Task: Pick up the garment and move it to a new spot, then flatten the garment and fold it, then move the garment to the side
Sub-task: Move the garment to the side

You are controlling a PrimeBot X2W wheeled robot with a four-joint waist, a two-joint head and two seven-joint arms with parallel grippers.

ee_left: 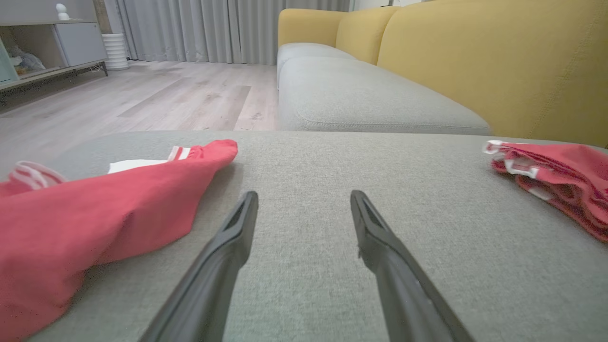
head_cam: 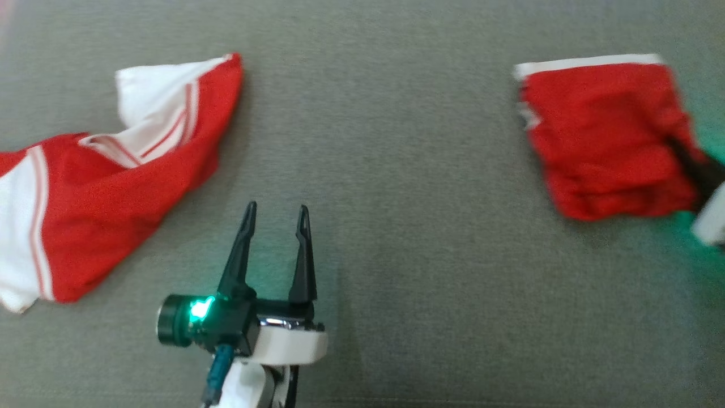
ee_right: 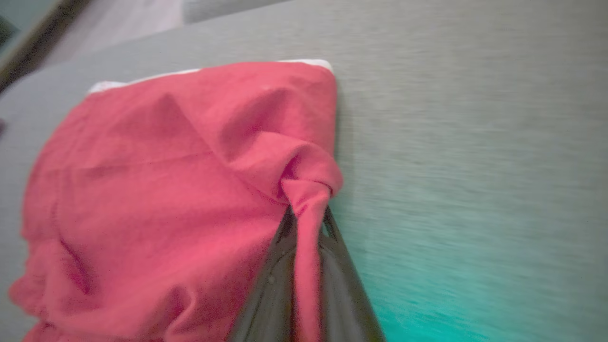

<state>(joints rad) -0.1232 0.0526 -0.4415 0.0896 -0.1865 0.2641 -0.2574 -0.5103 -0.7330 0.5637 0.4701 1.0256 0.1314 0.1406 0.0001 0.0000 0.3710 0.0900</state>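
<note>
Seemingly near done, the folded red garment (head_cam: pixel 606 136) lay toward the cushion's (head_cam: pixel 396 141) right edge, the right pincer (ee_right: pixel 308 219) clamped on its corner for the sideways move; the left pincer (head_cam: pixel 274 218) stood apart

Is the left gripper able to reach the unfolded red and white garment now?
Probably yes: the left gripper is open, and only bare cushion lies between it and the unfolded garment.

Left end effector (head_cam: pixel 276 218) agape, right one (ee_right: pixel 308 214) clamped.
</note>
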